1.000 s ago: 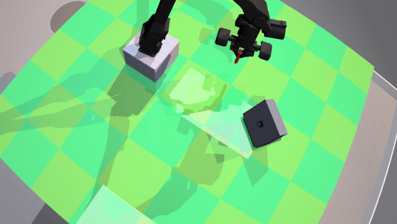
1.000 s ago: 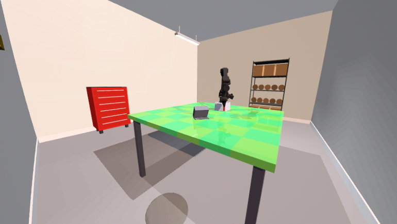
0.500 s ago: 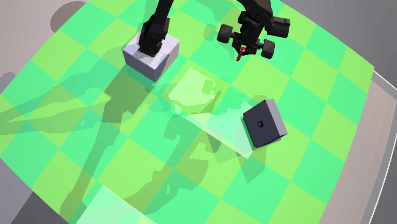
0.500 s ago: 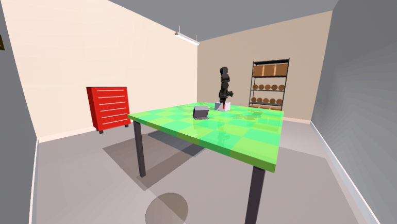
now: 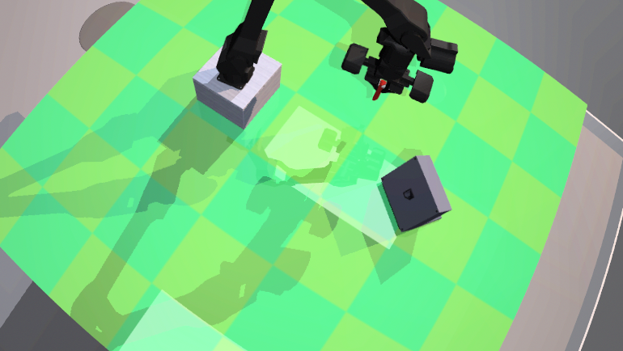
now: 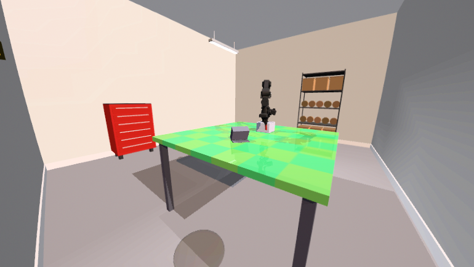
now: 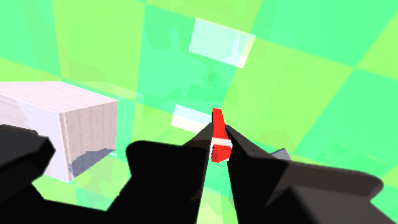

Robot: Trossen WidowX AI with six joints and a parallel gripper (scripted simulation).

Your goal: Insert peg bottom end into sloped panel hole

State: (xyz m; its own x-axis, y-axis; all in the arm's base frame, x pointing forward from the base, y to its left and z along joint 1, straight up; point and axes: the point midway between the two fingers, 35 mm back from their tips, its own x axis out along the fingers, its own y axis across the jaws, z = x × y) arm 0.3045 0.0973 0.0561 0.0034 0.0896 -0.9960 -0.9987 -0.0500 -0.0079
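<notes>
The red peg (image 5: 376, 92) (image 6: 265, 127) (image 7: 218, 125) is held between the fingertips of my gripper (image 5: 382, 82) (image 7: 218, 127), which is shut on it. A white band shows near the peg's top in the wrist view, and its lower part sticks out below the fingers. The peg is raised above the table, away from the panel. The sloped panel (image 5: 419, 211) (image 6: 239, 134) has a dark face with one small angular hole (image 5: 408, 193) near its middle. The hole seems to have flat sides. The peg's cross-section is too small to tell exactly.
The pale block (image 5: 261, 100) (image 7: 90, 135) under the arm's base stands on the checkered green table (image 5: 314, 279) (image 6: 212, 149). A red cabinet (image 6: 132, 129) and a shelf rack (image 6: 320, 107) stand beyond the table. Shadows and bright reflections lie across the table top.
</notes>
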